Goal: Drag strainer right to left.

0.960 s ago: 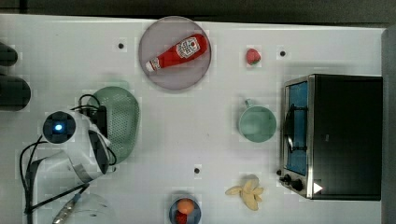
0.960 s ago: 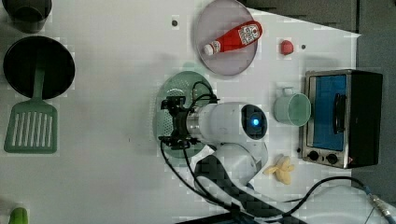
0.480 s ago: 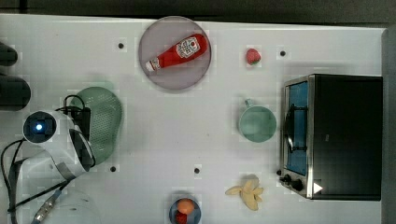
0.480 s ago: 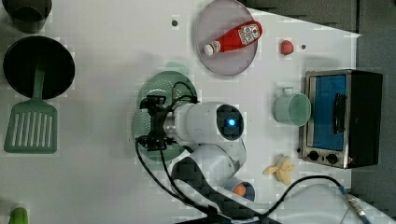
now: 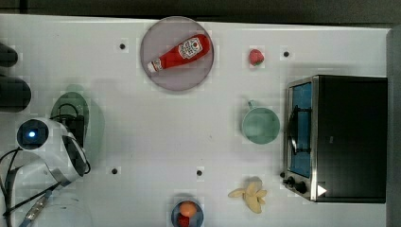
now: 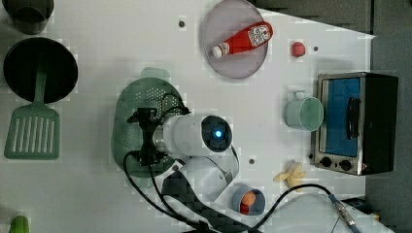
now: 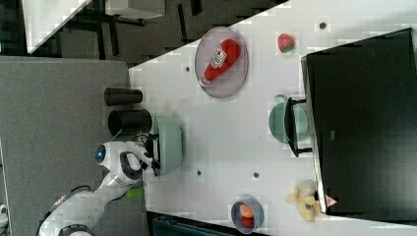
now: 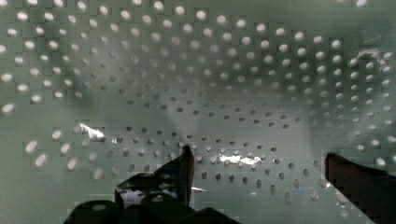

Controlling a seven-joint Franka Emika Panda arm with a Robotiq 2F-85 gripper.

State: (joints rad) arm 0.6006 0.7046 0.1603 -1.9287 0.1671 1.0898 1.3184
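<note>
White desk (image 5: 142, 142) is carrying everything. Tool (image 8: 254, 168) is sitting spread wide inside the strainer (image 6: 133, 104), gripping nothing; strainer is lying at the top view's left edge. Judgement: keep fingers low against the wall, mug (image 5: 260, 125) staying well apart.

The arm (image 6: 194, 141) is glossy white with rounded shells and black joint bands; a round blue light glows on its wrist housing (image 6: 216, 132). Black cables (image 6: 160, 191) loop along it to the black gripper (image 6: 145, 137), whose fingers (image 8: 182, 170) are dark and blunt
</note>
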